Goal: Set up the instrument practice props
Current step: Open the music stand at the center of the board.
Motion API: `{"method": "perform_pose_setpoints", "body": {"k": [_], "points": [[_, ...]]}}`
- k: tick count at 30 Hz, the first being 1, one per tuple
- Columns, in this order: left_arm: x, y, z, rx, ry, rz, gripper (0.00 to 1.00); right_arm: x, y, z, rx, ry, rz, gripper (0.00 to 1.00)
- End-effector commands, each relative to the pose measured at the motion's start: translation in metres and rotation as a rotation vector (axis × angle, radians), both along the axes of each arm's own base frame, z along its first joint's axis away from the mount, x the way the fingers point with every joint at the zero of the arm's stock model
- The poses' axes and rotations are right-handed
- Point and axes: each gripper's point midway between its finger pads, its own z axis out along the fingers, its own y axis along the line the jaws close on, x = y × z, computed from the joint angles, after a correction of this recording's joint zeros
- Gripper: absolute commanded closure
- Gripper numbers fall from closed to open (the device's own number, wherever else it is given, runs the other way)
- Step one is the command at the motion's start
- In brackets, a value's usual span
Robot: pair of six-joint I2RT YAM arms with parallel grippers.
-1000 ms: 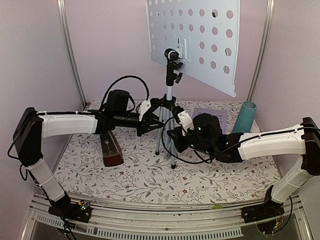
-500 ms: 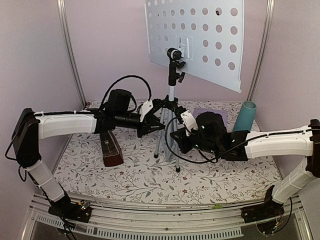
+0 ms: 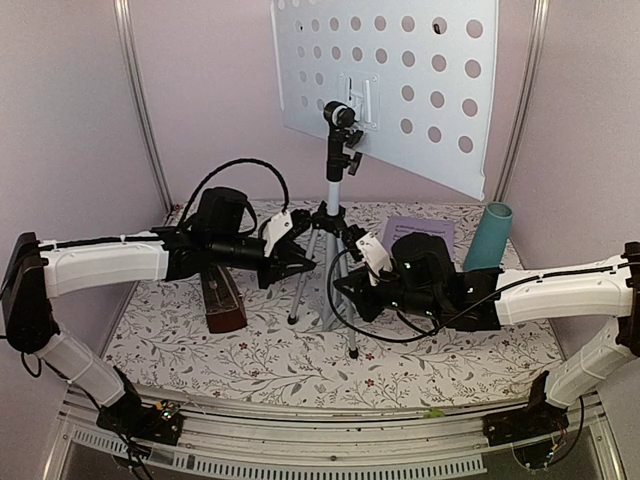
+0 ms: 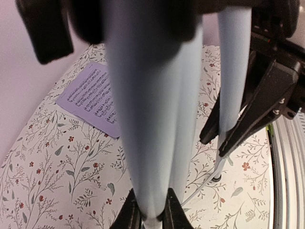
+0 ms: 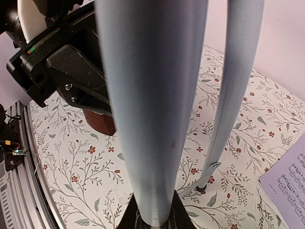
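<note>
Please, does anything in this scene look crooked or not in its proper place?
Yes. On the music stand, the perforated desk sits crooked: its lower edge slopes down to the right. The left gripper and right gripper each clamp one of its legs. The sheet music lies flat on the table, not on the stand.

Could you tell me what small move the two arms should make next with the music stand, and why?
Probably spread the two held legs slightly wider, then release. The left gripper and the right gripper each clamp one silver tripod leg of the pale-blue perforated metal music stand, whose feet look close together under its wide, tilted desk, so it might tip.
</note>
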Motion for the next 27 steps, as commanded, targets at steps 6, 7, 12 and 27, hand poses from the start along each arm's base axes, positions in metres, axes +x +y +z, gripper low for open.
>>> {"method": "perform_pose_setpoints", "body": {"k": [6, 7, 12, 27], "points": [[0.029, 0.057, -0.015, 0.122, -0.007, 0.265, 1.00, -0.037, -0.067, -0.101, -0.354, 0.255, -0.042, 1.00], [0.028, 0.059, -0.016, 0.126, -0.004, 0.267, 1.00, -0.039, -0.067, -0.101, -0.352, 0.262, -0.036, 1.00], [0.020, 0.069, -0.023, 0.142, 0.016, 0.285, 1.00, -0.047, -0.068, -0.104, -0.365, 0.287, -0.022, 1.00], [-0.005, 0.096, -0.047, 0.175, 0.074, 0.335, 1.00, -0.058, -0.072, -0.103, -0.363, 0.324, -0.018, 1.00]]}}
